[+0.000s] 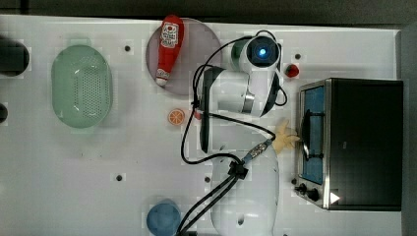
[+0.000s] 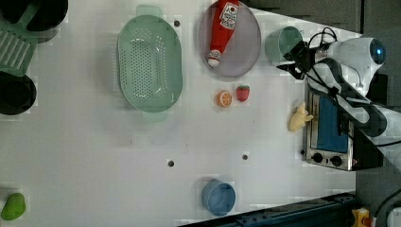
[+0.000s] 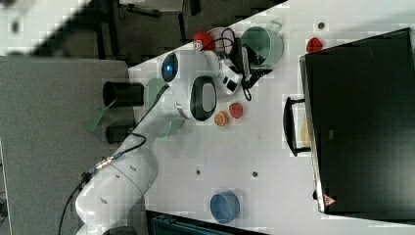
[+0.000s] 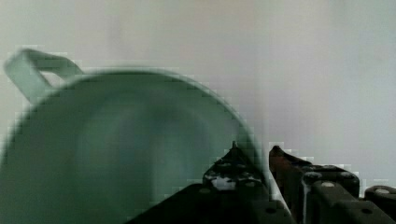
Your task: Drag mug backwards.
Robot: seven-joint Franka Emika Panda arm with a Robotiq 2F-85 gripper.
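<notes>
With the end effector (image 4: 261, 161) pinching the wall of the light green round mug (image 4: 126, 154) low in the wrist view, one finger inside, the drag goes best kept low and slow across the white worktop (image 2: 142, 156).

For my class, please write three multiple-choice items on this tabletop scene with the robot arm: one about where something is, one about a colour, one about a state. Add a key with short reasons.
1. Where does the ketchup bottle lie?
A. In the basket
B. On the plate
C. On top of the toaster oven

2. What colour is the cup near the left view's bottom edge?
A. Blue
B. Red
C. Yellow

3. How does the gripper stand at the mug?
A. Far above it, jaws wide
B. One finger inside the rim, one outside
C. Closed on the handle

Key:
1 B, the bottle lies on its side across the round plate.
2 A, the left view shows it blue.
3 B, in the wrist view the mug's wall runs between the two fingers, and the handle is on the far side.
</notes>
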